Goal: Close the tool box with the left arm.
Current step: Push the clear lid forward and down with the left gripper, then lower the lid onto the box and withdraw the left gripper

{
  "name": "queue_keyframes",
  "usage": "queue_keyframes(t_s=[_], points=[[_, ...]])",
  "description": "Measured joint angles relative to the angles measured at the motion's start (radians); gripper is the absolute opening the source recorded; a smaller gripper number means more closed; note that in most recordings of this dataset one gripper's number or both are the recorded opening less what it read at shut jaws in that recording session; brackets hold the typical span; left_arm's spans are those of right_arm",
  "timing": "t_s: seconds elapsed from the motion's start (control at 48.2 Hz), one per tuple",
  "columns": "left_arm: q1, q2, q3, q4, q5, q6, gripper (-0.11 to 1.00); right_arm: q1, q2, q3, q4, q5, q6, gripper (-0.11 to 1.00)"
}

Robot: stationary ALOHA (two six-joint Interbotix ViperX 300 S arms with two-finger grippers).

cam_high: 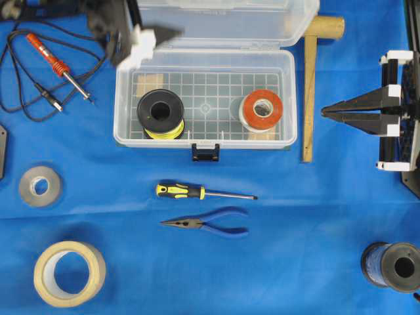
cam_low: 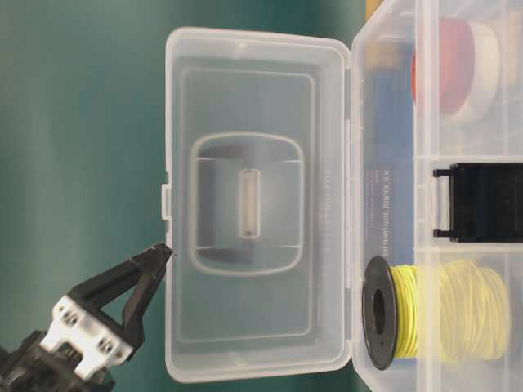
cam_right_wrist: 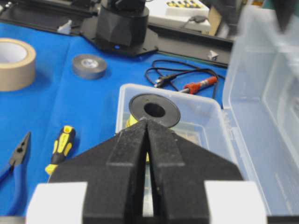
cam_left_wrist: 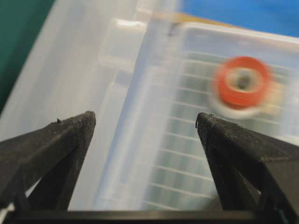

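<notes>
the left tool (cam_low: 159, 255), spread wide and grasping nothing, sits at the left end of the upright lid (cam_low: 253, 204) of the tool box (cam_high: 205, 98), nearest arm.

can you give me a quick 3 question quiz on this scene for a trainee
1. True or false: the tool box lid is already shut.
2. Which spool sits in the box nearest the left gripper? A) black spool of yellow wire B) orange spool
3. Fill in: the right gripper has its jaws ____.

Key: 1 false; 2 A; 3 shut.
</notes>
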Motion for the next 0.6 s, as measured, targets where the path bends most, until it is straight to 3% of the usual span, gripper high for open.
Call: queue_keyframes(t_s=[0.228, 0.436, 0.602], points=[[-0.135, -0.023, 0.058, -0.011, 0.026, -0.071, 0.93, 0.000, -0.002, -0.002, -0.002, -0.002, -0.002, 0.00], [-0.258, -0.046, 0.092, -0.009, 0.107, -0.232, 0.93, 0.000, -0.002, -0.002, -0.002, -0.002, -0.003, 0.00], [-0.336, -0.066, 0.094, -0.011, 0.135, -0.278, 0.92, 0.000, -0.002, -0.002, -0.002, -0.002, -0.003, 0.00]])
